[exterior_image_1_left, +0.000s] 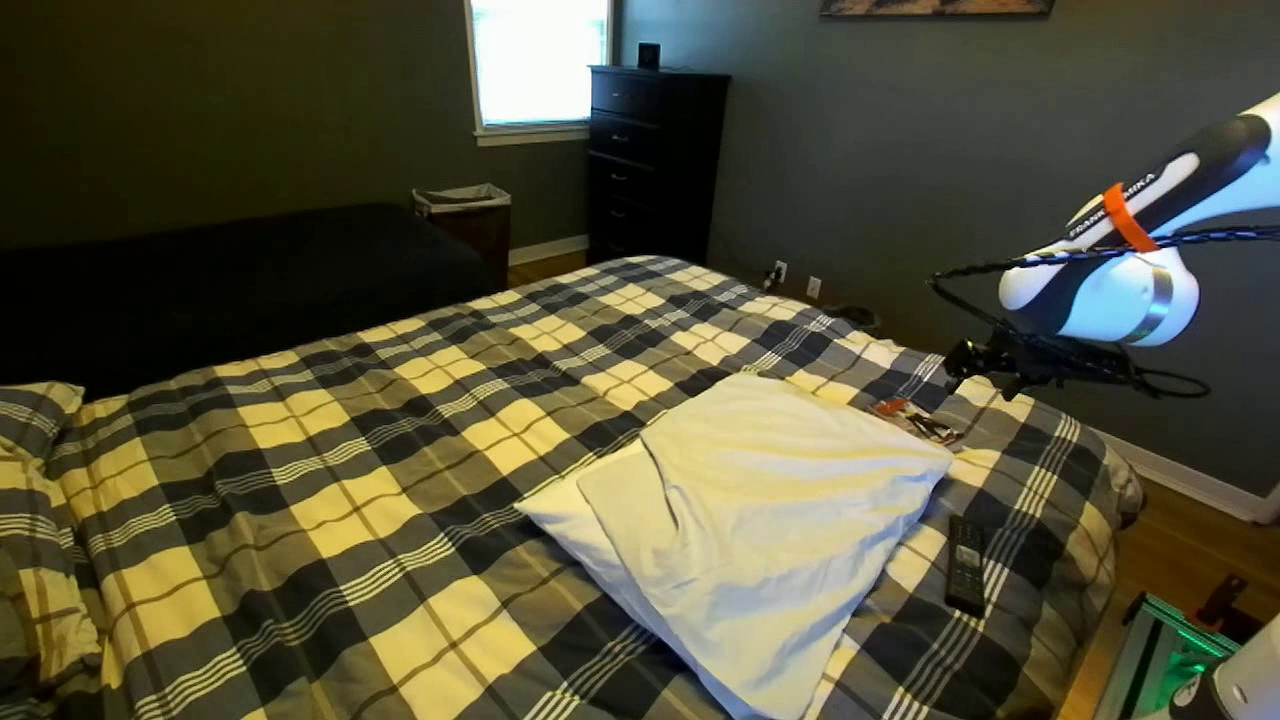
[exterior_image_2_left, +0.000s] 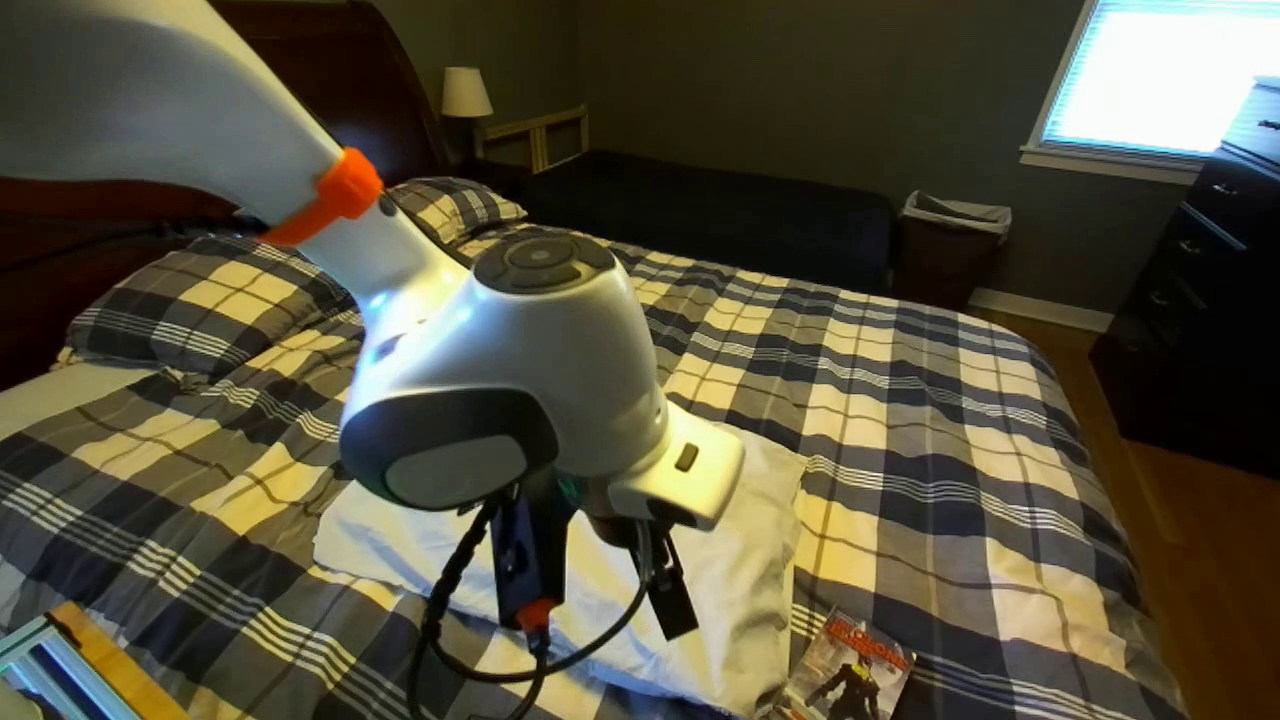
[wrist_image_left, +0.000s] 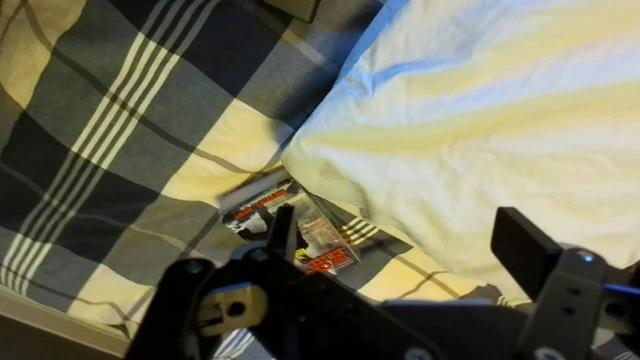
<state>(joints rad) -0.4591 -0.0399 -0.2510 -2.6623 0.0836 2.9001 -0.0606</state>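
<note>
Gaping, one pincer (wrist_image_left: 397, 227), one likely DVD (wrist_image_left: 320, 229)

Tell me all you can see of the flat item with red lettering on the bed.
The flat, rectangular, glossy-looking printed item has red lettering, too blurred to read, over a greyish cover with a dark figure and a yellow patch. It looks like a case or booklet. It lies on the blue, grey and cream plaid bedspread by a corner of the white pillow-like cloth; whether they touch is unclear. The open black gripper hangs clear of it.
</note>
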